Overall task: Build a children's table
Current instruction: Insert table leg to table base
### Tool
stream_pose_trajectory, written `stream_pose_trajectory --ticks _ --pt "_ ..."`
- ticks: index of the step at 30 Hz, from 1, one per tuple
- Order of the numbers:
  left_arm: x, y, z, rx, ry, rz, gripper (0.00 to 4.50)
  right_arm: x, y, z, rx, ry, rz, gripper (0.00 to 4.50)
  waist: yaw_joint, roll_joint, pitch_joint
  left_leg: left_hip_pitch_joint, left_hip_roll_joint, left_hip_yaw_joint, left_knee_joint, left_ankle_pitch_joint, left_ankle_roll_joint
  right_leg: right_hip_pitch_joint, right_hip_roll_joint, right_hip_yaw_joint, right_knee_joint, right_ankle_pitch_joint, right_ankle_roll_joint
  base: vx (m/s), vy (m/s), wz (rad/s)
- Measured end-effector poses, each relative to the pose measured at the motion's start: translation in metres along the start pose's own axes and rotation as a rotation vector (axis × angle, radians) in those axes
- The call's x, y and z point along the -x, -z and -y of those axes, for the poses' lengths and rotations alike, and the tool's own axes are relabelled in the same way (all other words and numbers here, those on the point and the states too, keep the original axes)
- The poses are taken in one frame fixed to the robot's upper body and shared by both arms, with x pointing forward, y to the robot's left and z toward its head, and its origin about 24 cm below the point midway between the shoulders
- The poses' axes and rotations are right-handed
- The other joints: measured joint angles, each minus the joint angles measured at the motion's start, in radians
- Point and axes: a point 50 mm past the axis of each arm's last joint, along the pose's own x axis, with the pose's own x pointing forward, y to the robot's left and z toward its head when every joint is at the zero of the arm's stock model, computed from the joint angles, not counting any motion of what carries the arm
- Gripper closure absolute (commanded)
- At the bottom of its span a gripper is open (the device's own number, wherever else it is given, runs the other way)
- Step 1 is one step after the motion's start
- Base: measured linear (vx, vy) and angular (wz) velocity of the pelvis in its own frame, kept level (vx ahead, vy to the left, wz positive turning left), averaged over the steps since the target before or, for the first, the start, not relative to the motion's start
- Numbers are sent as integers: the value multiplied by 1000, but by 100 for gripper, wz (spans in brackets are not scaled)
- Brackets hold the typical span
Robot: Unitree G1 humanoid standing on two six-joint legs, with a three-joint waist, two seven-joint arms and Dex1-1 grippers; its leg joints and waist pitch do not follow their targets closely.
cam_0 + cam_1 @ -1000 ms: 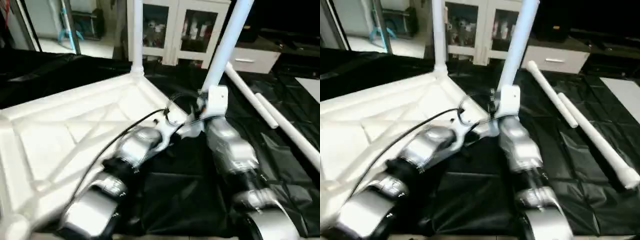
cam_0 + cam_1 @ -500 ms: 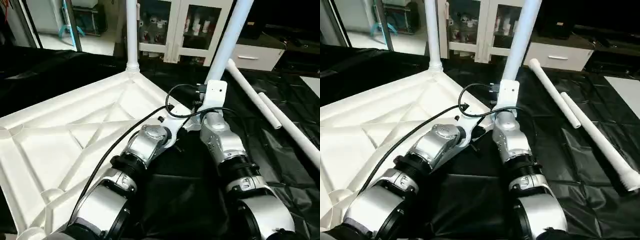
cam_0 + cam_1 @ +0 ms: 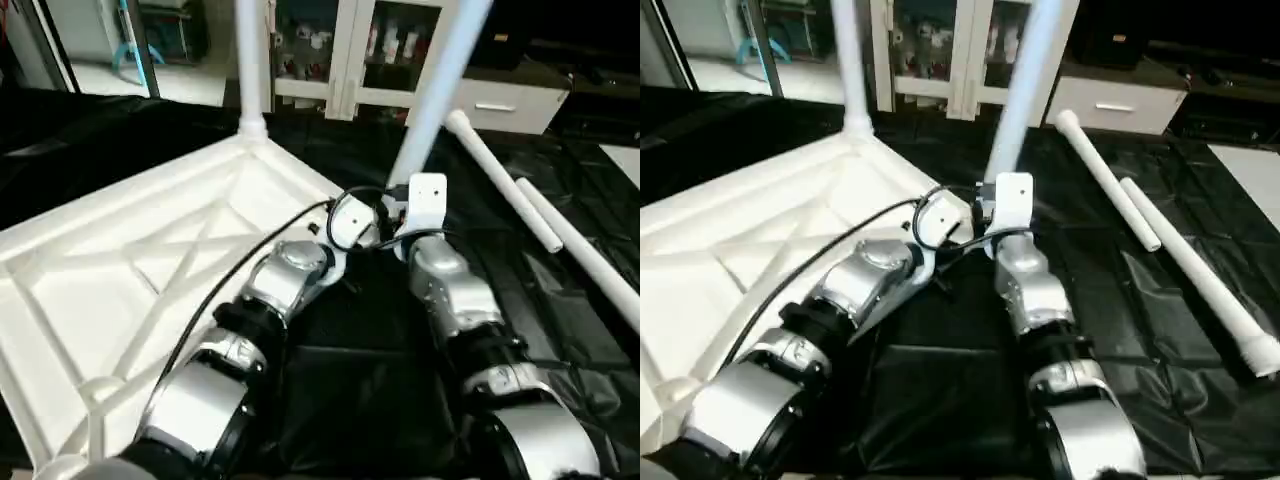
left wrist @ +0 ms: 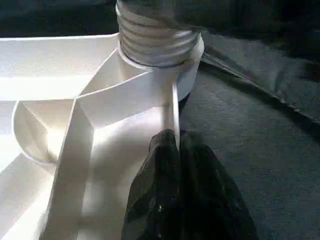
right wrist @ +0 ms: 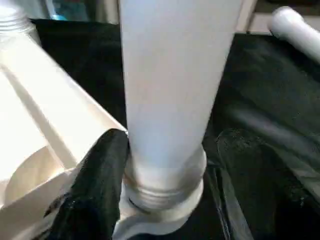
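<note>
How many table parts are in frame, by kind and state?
Tabletop: 1
Legs standing in corner sockets: 2
Loose legs lying on the black sheet: 2
Total: 5

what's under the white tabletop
A black sheet lies under the upturned tabletop and spreads past its edges. Whatever is beneath the sheet is covered.

A white leg (image 5: 172,95) stood in the round corner socket (image 5: 167,200) of the table top (image 5: 55,130). The right gripper (image 5: 170,170) straddled its base, one finger (image 5: 97,185) touching, the other apart over black sheeting (image 5: 270,100).
</note>
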Motion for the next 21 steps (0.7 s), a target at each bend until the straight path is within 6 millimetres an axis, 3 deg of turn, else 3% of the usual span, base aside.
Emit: stream_pose_trajectory --ticks 6,12,15,19,21 --pt "2 -1 -5 -6 -11 7 450 18 1 8 3 -66 18 146 16 4 4 0 0 1 0 0 0 0 0 0 0 0 -1 0 0 0" --pt "6 3 -11 -23 26 15 450 41 5 22 36 -97 12 146 20 9 8 1 1 0 2 0 0 1 0 0 2 0 -1 0 0 0" --pt "13 9 -10 -60 133 16 450 53 2 30 57 -183 38 146 28 13 8 2 1 0 3 0 0 2 0 0 5 -1 -1 0 0 0" --pt "31 22 -6 -151 352 12 450 71 3 55 133 -376 18 146 53 22 8 5 4 4 6 -1 -5 6 -1 0 8 -1 -2 0 0 0" --pt "37 26 -5 -193 420 5 450 77 3 61 150 -464 0 146 55 22 8 5 6 5 10 -1 -5 8 -1 -1 10 -1 -3 0 0 0"
